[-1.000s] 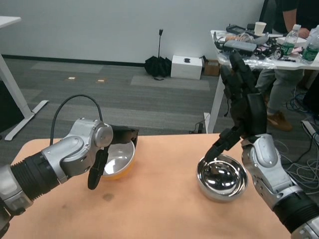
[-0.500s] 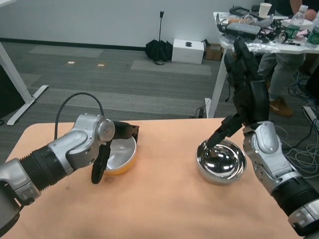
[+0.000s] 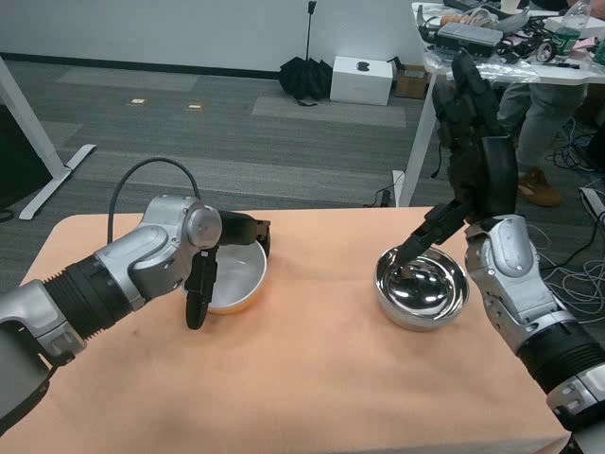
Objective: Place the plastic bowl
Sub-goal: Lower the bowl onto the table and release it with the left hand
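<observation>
Left robot hand (image 3: 219,260) has dragged plastic bowl (image 3: 236,277) rightward

Grey carpet floor (image 3: 189,142) meets a white wall (image 3: 142,28) with dark skirting. A black bag (image 3: 304,76) and white box (image 3: 361,79) lie against it. A cluttered white table (image 3: 492,71) stands right.

No legible text, label, brand, number or sign appears anywhere in the head view. The white box (image 3: 361,79) on the floor carries a dark mark, too small to read.
</observation>
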